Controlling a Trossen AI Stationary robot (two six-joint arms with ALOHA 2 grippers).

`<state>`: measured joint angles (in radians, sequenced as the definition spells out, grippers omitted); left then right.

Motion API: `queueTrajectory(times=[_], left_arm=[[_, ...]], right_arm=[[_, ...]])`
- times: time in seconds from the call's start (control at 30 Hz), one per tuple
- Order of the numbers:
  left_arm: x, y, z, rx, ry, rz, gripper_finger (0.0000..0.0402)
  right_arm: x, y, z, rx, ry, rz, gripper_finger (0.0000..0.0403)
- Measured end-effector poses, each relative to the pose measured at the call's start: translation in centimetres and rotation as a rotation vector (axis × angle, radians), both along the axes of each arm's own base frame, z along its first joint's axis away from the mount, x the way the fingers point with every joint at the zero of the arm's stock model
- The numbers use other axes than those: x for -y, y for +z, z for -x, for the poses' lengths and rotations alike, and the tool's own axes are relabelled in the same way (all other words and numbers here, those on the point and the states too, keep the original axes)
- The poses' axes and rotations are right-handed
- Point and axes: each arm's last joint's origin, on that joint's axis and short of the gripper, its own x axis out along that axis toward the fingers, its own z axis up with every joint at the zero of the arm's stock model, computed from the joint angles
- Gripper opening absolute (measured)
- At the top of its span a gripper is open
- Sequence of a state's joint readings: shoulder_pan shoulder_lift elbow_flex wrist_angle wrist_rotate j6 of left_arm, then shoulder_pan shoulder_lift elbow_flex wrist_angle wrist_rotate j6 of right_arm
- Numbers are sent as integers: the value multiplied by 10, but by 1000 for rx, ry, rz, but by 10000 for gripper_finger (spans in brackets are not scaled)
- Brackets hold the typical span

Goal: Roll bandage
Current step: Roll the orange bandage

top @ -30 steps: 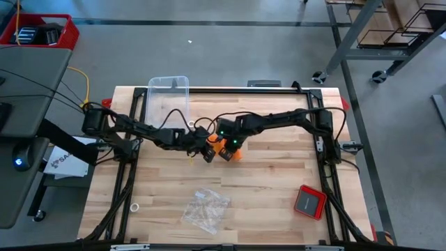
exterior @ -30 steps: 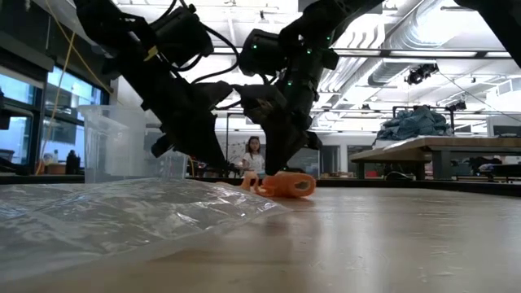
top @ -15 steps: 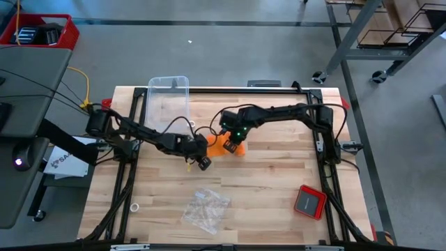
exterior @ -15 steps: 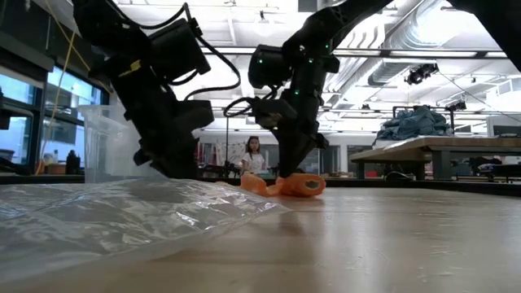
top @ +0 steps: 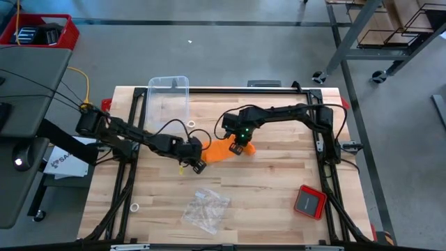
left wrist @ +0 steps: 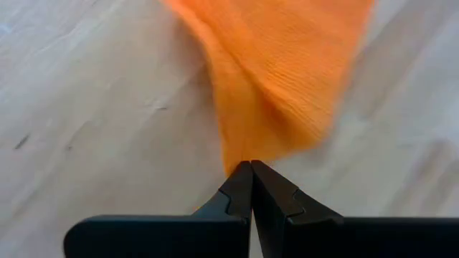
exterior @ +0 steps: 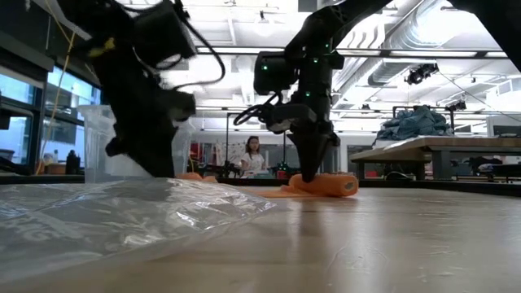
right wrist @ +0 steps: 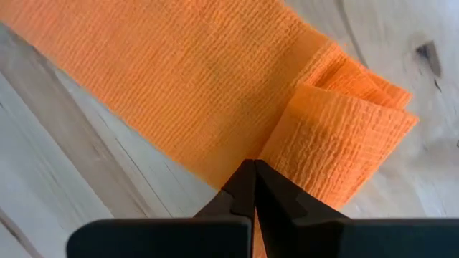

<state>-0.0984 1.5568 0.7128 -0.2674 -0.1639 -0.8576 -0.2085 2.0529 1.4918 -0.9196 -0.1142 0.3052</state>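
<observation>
The bandage [top: 221,150] lies mid-table, a flat strip with a rolled end (half hidden under the arm). The right gripper [top: 237,147] pinches the roll; the left gripper [top: 196,165] pinches the strip's other end. A clear bin [top: 168,95] stands at the far edge, contents indistinct; a plastic bag [top: 204,208] lies nearer.

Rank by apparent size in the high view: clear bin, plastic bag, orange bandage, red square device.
1. Clear bin
2. Plastic bag
3. Orange bandage
4. Red square device
</observation>
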Motion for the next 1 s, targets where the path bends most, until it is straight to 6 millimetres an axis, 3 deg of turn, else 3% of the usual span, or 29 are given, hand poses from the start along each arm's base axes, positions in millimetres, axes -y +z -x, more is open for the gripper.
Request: queueTrajectory(times=[0.33, 0.63, 0.8, 1.0], left_arm=[[-8, 27, 3, 124, 54, -56, 0], [-15, 7, -18, 167, -61, -27, 0], [-20, -5, -18, 111, -24, -17, 0], [-21, -7, -18, 99, -17, -25, 0]], right_arm=[[0, 0, 0, 2, 0, -8, 0], [0, 0, -1, 11, 0, -12, 0], [0, 0, -1, 12, 1, -15, 0], [0, 0, -1, 14, 1, -19, 0]])
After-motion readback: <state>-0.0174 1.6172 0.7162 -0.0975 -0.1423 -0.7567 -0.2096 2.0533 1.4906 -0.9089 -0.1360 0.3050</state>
